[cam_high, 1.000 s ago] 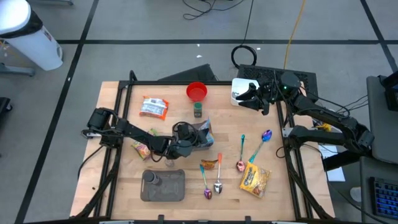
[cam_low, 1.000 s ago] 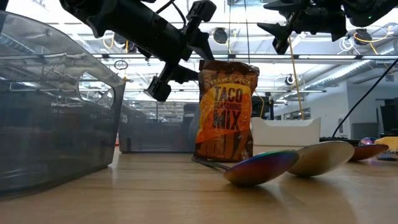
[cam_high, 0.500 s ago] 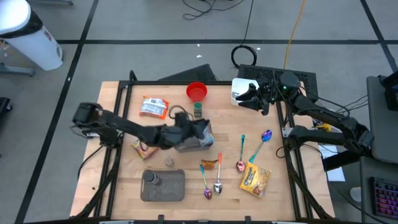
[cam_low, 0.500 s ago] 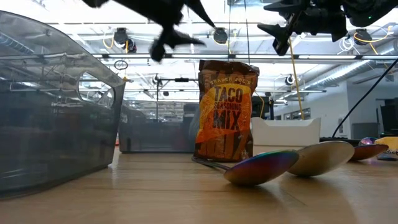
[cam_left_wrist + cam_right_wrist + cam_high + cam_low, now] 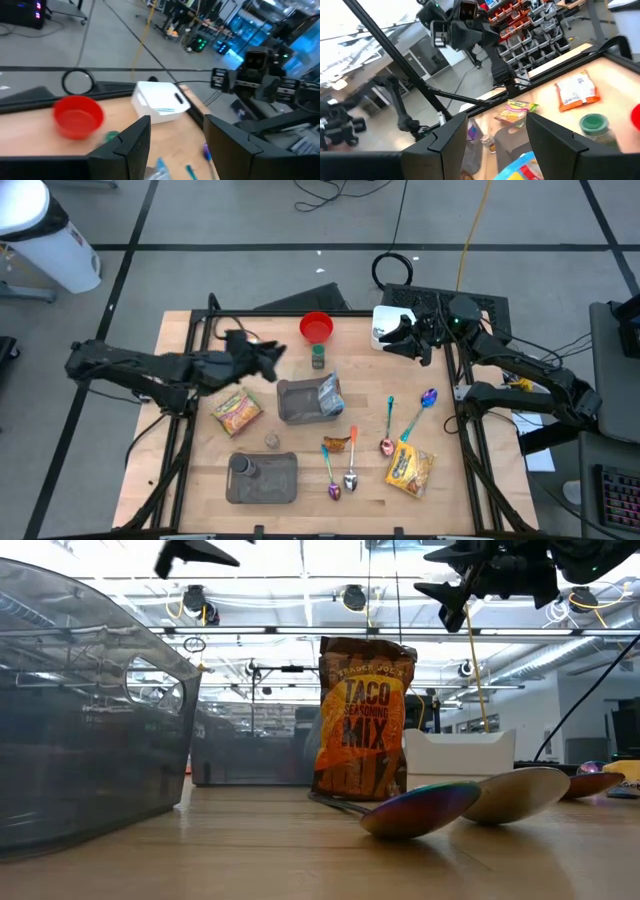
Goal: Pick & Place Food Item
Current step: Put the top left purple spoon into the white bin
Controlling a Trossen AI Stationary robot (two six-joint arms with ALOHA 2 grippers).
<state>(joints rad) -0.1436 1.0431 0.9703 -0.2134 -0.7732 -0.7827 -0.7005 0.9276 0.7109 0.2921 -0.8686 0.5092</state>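
A blue and silver food packet (image 5: 328, 392) leans against the right end of a grey bin (image 5: 298, 402) at mid-table. My left gripper (image 5: 272, 358) hangs open and empty above the table, left of and beyond the bin; between its fingers (image 5: 135, 145) the table, the blue packet's tip, a teal spoon handle and the white box show. In the low view it sits at the top edge (image 5: 195, 552). A yellow-green packet (image 5: 237, 412) lies flat left of the bin. My right gripper (image 5: 400, 335) waits open and empty, high over the white box (image 5: 388, 325) at the far right.
A red bowl (image 5: 316, 327) and a green jar (image 5: 318, 357) stand at the far side. A taco seasoning packet (image 5: 362, 720), several spoons (image 5: 350, 475) and a yellow snack bag (image 5: 411, 468) lie front right. A grey tray (image 5: 262, 478) sits at the front. An orange-white packet (image 5: 577, 90) lies far left.
My left gripper has risen from beside the grey bin and drawn back toward the table's left and far edges, rolling as it went. The blue packet and the bin stay where they were, now uncovered.
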